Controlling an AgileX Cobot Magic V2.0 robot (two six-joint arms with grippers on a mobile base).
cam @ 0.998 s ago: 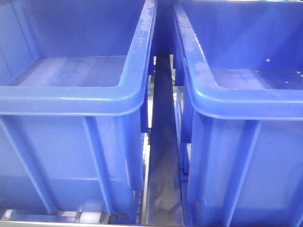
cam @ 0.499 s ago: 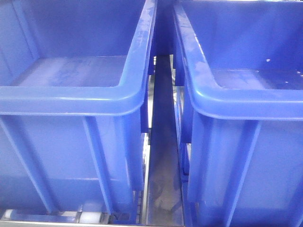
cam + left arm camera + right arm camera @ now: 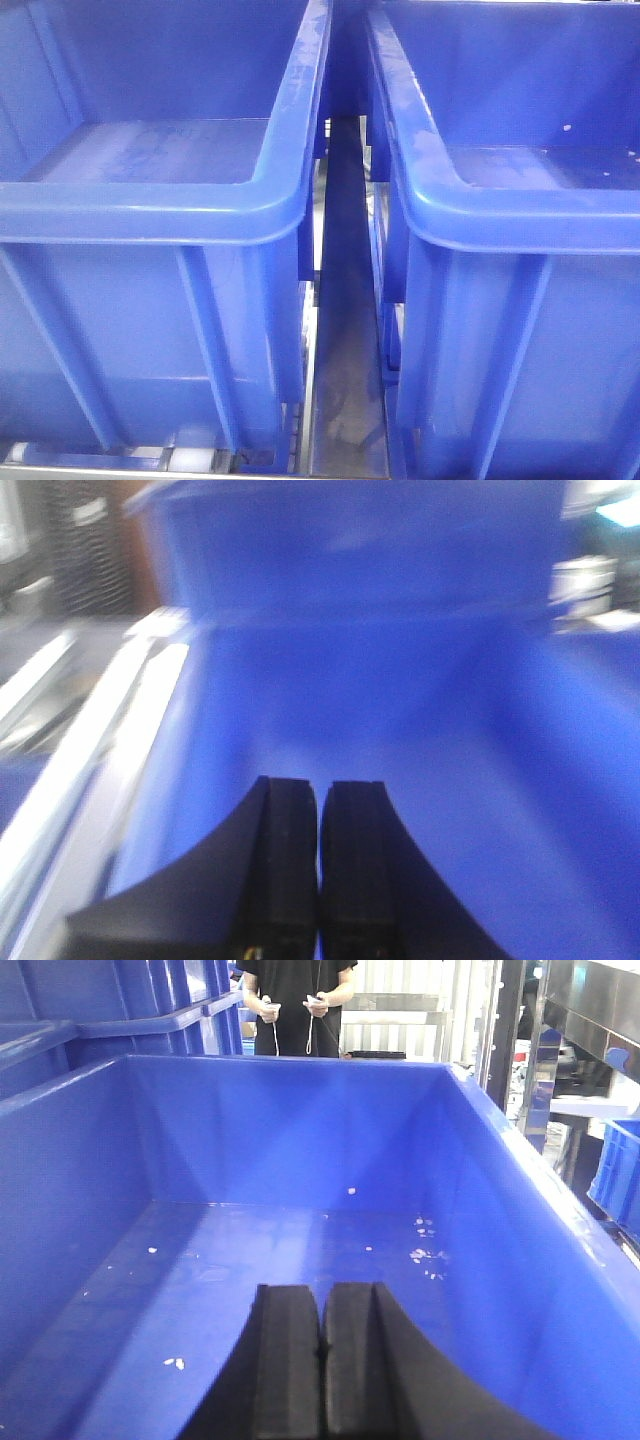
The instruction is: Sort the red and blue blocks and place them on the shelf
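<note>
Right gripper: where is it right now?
The right gripper sits shut over the floor of a blue bin, low centre in the right wrist view, with white specks ahead to its right.

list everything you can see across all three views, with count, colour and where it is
bins: two, blue, side by side on the rack, left bin and right bin
shelf rail: one, grey metal, in the gap between the bins
white specks: several, on the floor of the bin under the right wrist
person: one, dark top, standing behind that bin
red and blue blocks: none visible
left gripper: black, shut, over a blue bin
right gripper: black, shut, nothing held
</note>
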